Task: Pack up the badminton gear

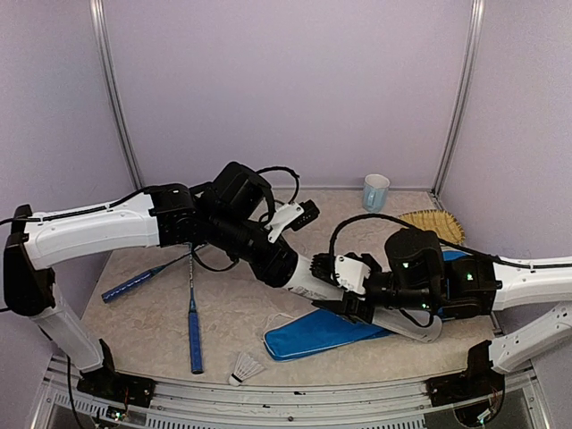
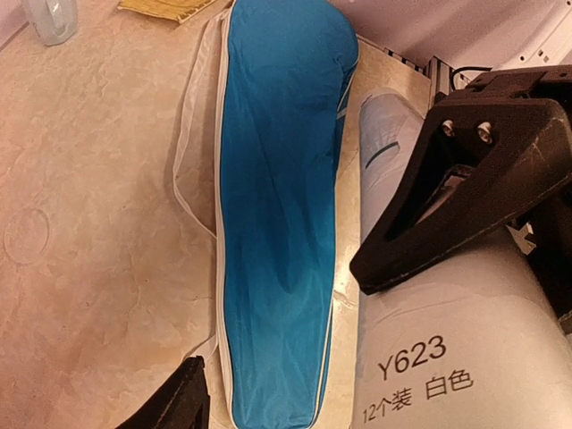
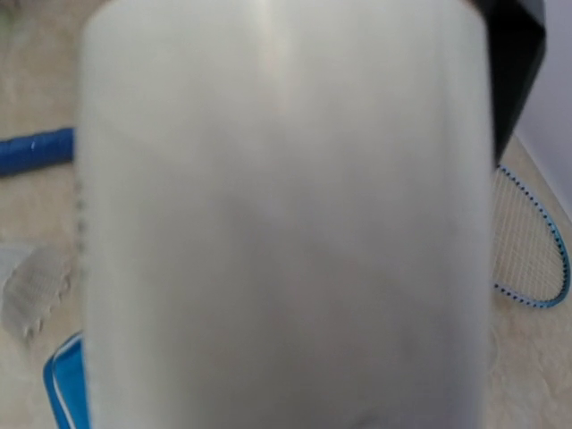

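Now | right end effector (image 1: 356,299) clasps tube (image 1: 416,328), long axis running left-right | left end effector (image 1: 323,266) unclenched

A white tube (image 3: 286,223), blurred and very close, fills most of the view. Left of the tube a blue racket handle (image 3: 36,150) lies on the table (image 3: 27,210). Lower left are a white shuttlecock (image 3: 31,290) and a corner of the blue cover (image 3: 64,384). To its right is a blue-rimmed racket head (image 3: 532,255).

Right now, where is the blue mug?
In the top view, the mug stands at the far edge of the table, right of centre, left of the straw basket.
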Available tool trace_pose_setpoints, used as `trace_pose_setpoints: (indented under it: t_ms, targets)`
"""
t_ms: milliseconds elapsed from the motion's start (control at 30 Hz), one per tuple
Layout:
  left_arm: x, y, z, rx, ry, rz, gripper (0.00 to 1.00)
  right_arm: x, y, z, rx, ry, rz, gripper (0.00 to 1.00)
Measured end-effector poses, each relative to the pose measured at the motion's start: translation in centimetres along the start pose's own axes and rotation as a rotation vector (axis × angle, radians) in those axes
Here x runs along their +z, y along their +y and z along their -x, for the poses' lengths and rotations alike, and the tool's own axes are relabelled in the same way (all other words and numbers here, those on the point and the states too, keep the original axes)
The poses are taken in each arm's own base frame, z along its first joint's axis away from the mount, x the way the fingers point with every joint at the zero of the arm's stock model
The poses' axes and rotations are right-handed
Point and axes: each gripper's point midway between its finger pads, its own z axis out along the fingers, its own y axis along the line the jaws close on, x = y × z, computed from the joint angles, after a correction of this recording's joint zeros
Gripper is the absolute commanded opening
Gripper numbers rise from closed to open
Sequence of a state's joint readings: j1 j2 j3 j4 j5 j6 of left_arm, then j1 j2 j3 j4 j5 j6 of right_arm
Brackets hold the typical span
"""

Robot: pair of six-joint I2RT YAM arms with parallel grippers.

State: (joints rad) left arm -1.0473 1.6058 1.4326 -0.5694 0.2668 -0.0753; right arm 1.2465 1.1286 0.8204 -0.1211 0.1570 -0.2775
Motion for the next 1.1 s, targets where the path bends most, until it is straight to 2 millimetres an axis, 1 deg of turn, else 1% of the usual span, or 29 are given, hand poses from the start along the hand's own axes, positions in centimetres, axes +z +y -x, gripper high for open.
trace_pose_setpoints:
  t_ms: [33, 100, 167, 233, 333, 367, 467, 533, 600, 667, 700, 733, 833, 900, 933, 1000, 1100]
  targets:
    - [0.2, 0.1, -0.2, 0.001, 0.007, -0.007, 0.73, 0.0, 0.1, -0.2, -0.003, 0.01, 0.002, 0.28]
    - [0.3, 0.3, -0.3, 0.003, 0.01, -0.013, 0.8, 0.0, 0.1, -0.4, -0.005, 0.015, 0.006, 0.28]
    - [-0.1, 0.2, -0.2, 0.007, -0.001, -0.019, 0.84, -0.1, 0.1, -0.2, -0.008, 0.006, 0.005, 0.28]
    - [-0.9, -0.1, -0.1, 0.013, -0.023, -0.027, 0.86, -0.1, 0.2, 0.3, -0.014, -0.015, 0.005, 0.28]
    - [-3.2, -1.6, 0.9, 0.045, -0.085, -0.05, 0.89, -0.1, 0.1, 0.9, -0.007, -0.045, -0.006, 0.28]
    - [-4.5, -2.2, 1.4, 0.063, -0.114, -0.057, 0.91, 0.0, -0.1, 0.9, 0.0, -0.051, -0.016, 0.28]
    - [-7.8, -3.1, 1.9, 0.1, -0.166, -0.052, 0.93, 0.0, -0.3, 1.0, 0.02, -0.072, -0.029, 0.28]
    - [-9.6, -3.7, 2.1, 0.121, -0.197, -0.053, 0.93, 0.0, -0.5, 0.6, 0.038, -0.064, -0.041, 0.28]
    - [-11.0, -4.2, 1.7, 0.137, -0.214, -0.057, 0.93, 0.2, -0.8, -0.3, 0.058, -0.044, -0.056, 0.29]
    - [-11.4, -4.2, 0.4, 0.14, -0.192, -0.055, 0.92, 0.2, -1.3, -1.1, 0.086, -0.024, -0.07, 0.29]
    - [-11.3, -4.2, -0.2, 0.137, -0.175, -0.054, 0.91, 0.2, -1.6, -1.3, 0.1, -0.018, -0.078, 0.29]
    - [-10.7, -3.9, -1.3, 0.13, -0.142, -0.05, 0.89, 0.0, -2.0, -1.6, 0.12, -0.012, -0.089, 0.29]
    - [-8.0, -3.0, -5.6, 0.097, 0.016, -0.026, 0.85, -0.5, -3.7, -2.3, 0.185, 0.001, -0.133, 0.29]
    - [-6.1, -2.8, -8.7, 0.091, 0.131, -0.013, 0.83, -1.0, -4.9, -2.8, 0.231, 0.005, -0.162, 0.29]
    - [-5.2, -2.9, -10.3, 0.095, 0.192, -0.009, 0.82, -1.2, -5.5, -3.2, 0.255, 0.008, -0.177, 0.29]
    - [-3.9, -3.8, -12.9, 0.123, 0.292, -0.024, 0.82, -1.4, -6.5, -3.9, 0.301, 0.014, -0.199, 0.29]
    - [-2.5, -5.1, -15.2, 0.188, 0.384, -0.045, 0.82, -1.6, -7.7, -5.1, 0.362, 0.041, -0.226, 0.29]
